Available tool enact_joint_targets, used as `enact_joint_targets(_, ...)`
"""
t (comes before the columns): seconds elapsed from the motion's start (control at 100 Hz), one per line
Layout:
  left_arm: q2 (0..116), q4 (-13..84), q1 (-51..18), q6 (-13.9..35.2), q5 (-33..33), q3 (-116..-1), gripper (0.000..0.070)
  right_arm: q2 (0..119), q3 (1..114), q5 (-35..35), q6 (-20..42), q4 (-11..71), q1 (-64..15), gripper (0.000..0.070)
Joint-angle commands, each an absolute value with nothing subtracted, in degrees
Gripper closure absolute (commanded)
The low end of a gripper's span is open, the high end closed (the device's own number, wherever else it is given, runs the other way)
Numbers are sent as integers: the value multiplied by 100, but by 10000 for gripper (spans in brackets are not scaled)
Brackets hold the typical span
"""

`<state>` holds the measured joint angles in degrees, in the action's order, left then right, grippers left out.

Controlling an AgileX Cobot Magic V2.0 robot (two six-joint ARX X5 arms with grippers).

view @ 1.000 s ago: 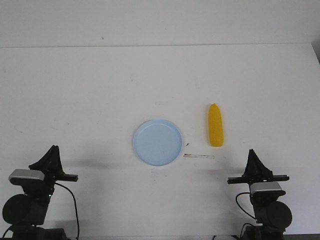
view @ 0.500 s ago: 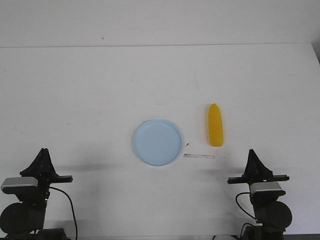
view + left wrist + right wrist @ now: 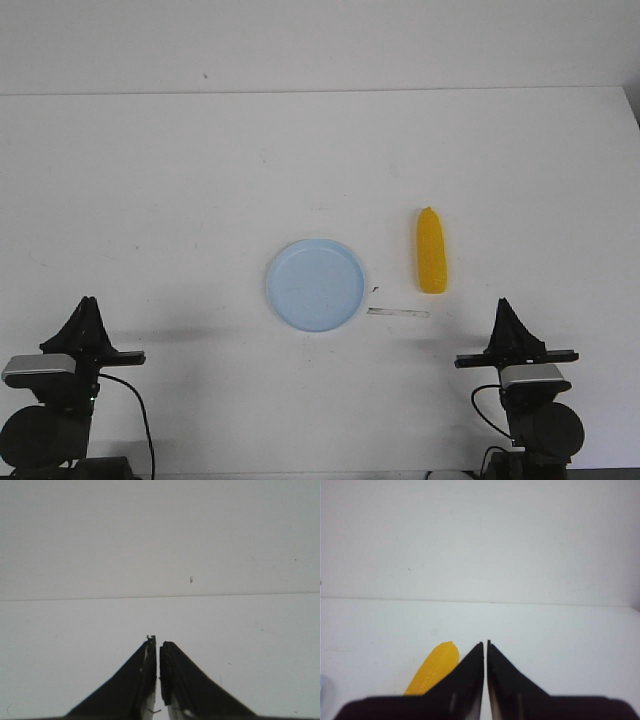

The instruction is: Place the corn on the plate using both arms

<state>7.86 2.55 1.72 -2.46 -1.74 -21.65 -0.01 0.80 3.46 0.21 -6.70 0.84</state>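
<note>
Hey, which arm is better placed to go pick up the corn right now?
The right. The corn lies right of the plate, almost straight ahead of the right gripper, and shows in its wrist view. The left gripper sits left of the plate.

Robot test bench in a lab-like room

A bare white table (image 3: 200, 180) meets a plain white wall (image 3: 320, 40), with two black arms mounted at the near edge.

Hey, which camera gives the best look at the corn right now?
The front view: the whole corn lies in plain sight on the table, right of the plate. The right wrist view catches only part of it, half hidden behind the right hand. The left wrist view shows none of it.
</note>
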Motion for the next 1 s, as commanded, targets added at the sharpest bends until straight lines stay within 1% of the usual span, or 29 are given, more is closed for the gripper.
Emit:
enact_joint_targets(0.0,777,163,176,-322,-200,-2200,698,8,73,357,14,-722,82,686)
enact_joint_targets(0.16,777,163,176,-322,-198,-2200,698,8,73,327,12,-731,82,686)
enact_joint_targets(0.31,777,163,176,-322,-198,-2202,698,8,73,67,16,-740,82,686)
enact_joint_targets(0.45,777,163,176,-322,-200,-2200,698,8,91,5,60,-768,80,693)
enact_joint_targets(0.56,777,163,176,-322,-200,-2200,698,117,314,-10,56,-493,73,696)
enact_joint_targets(0.77,777,163,176,-322,-200,-2200,698,867,1118,-196,-113,123,69,696)
enact_joint_targets(0.99,777,163,176,-322,-200,-2202,698,2217,1955,-193,-145,471,69,696)
